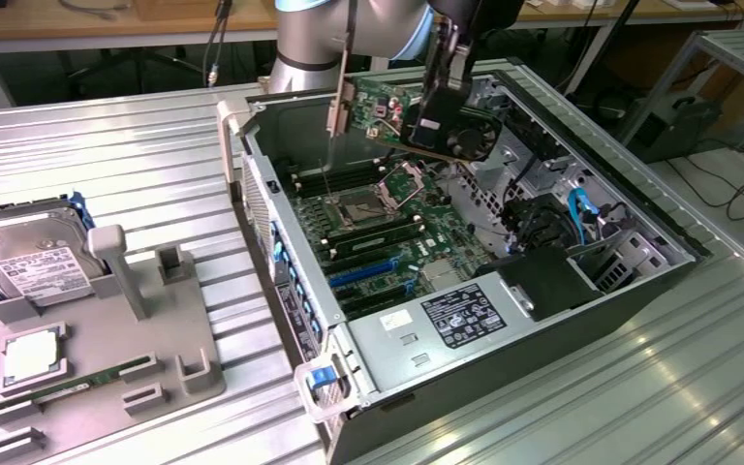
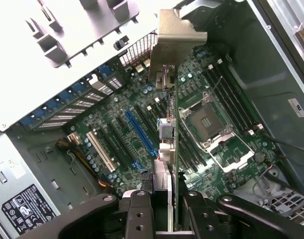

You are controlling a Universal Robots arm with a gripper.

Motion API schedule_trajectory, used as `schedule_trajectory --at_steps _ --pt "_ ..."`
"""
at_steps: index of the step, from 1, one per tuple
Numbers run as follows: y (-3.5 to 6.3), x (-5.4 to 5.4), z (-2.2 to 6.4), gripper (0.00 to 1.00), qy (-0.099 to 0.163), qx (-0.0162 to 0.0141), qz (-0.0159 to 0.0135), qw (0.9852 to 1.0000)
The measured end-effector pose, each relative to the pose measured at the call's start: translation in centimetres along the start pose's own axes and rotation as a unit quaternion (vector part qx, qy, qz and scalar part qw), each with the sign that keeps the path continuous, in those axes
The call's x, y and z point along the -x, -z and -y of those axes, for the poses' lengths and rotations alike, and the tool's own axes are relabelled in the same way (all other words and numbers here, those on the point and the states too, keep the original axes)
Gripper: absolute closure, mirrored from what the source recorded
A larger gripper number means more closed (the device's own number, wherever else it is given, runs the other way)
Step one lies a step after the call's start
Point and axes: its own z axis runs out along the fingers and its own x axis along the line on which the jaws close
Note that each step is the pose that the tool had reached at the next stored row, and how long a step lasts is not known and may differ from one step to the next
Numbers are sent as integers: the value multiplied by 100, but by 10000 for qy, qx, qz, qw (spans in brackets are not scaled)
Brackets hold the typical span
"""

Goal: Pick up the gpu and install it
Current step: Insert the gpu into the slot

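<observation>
My gripper (image 1: 432, 105) is shut on the gpu (image 1: 391, 108), a green-backed card with a round black fan (image 1: 472, 136) and a pale metal bracket (image 1: 341, 105). I hold it upright in the air over the open computer case (image 1: 297, 291), above the far end of the motherboard (image 1: 386, 247). In the wrist view the gpu (image 2: 175, 144) is seen edge-on between my gripper's (image 2: 167, 215) two black fingers (image 2: 137, 214), its bracket (image 2: 178, 37) pointing toward the case's rear wall. Below it lie the blue expansion slot (image 2: 140, 132) and the open processor socket (image 2: 207, 122).
A grey parts holder (image 1: 152, 320) lies at the exterior view's left with a silver hard drive (image 1: 30, 257), a processor chip (image 1: 32, 355) and a green memory stick (image 1: 81, 384). Inside the case are the power supply (image 1: 463, 318) and blue cables (image 1: 579, 218).
</observation>
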Motion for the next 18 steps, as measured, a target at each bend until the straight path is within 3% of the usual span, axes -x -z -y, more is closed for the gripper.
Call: schedule_trajectory --at_steps 8,18 --pt "0 -1 -2 72 502 1 -25 9987" --pt "0 -3 -4 72 1075 1 -53 9942"
